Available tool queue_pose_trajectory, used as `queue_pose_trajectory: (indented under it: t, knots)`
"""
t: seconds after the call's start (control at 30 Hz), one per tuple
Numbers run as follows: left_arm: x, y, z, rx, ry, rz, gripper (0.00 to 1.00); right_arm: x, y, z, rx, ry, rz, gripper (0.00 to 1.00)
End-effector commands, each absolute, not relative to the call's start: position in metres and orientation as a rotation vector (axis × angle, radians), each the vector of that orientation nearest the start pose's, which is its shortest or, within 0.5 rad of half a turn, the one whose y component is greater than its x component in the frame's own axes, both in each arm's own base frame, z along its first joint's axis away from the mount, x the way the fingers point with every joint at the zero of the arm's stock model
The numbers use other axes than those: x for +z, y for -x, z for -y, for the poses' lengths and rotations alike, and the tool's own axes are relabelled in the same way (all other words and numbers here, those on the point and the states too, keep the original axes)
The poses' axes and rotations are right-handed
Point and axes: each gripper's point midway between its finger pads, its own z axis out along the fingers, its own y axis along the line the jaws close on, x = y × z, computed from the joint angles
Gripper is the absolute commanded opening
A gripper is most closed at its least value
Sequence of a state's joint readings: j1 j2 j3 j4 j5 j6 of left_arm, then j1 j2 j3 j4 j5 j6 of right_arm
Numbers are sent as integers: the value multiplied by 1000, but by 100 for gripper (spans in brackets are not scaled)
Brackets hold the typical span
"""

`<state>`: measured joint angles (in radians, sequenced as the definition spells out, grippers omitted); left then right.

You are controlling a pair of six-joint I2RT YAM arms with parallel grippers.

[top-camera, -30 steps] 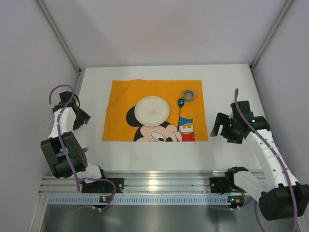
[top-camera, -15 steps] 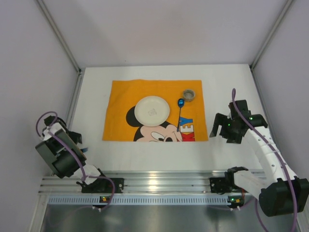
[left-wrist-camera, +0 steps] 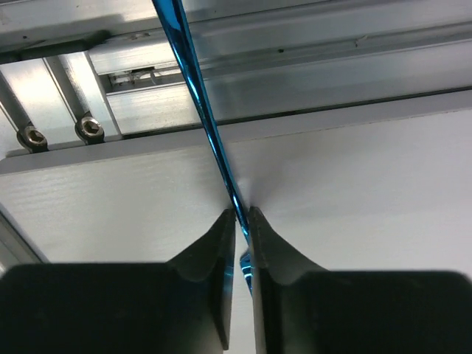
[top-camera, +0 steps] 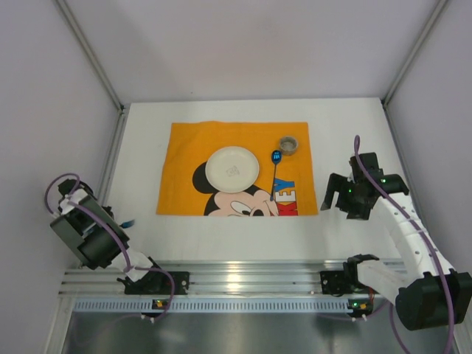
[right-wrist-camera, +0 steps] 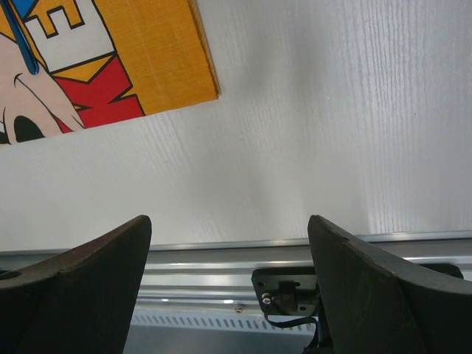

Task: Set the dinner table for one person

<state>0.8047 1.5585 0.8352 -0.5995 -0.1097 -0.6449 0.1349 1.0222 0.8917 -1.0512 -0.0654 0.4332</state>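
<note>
At dinner table [top-camera: 221, 230] edge, left fingers [left-wrist-camera: 208, 274] clamp blue utensil [left-wrist-camera: 198, 103]; right fingers [right-wrist-camera: 87, 274] spread wide beside mat [right-wrist-camera: 147, 51].

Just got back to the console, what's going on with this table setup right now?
The left end effector is shut on a thin blue utensil at the near-left corner of the dinner table; its type is hidden. The right end effector hangs open over bare tabletop beside the orange mat. On the mat sit a white plate, a blue spoon and what looks like a small cup.
</note>
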Motion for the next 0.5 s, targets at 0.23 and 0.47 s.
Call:
queue_pose_trajectory:
  t: [0.23,0.47]
  knots:
    - [-51,-164,-180,251,2054,-2178,0,137,-194,-53,226,-376,-2710,88]
    - [-34,-205,-160,151,1725,-2346,0,137,-195,-54,231,-376,-2703,88]
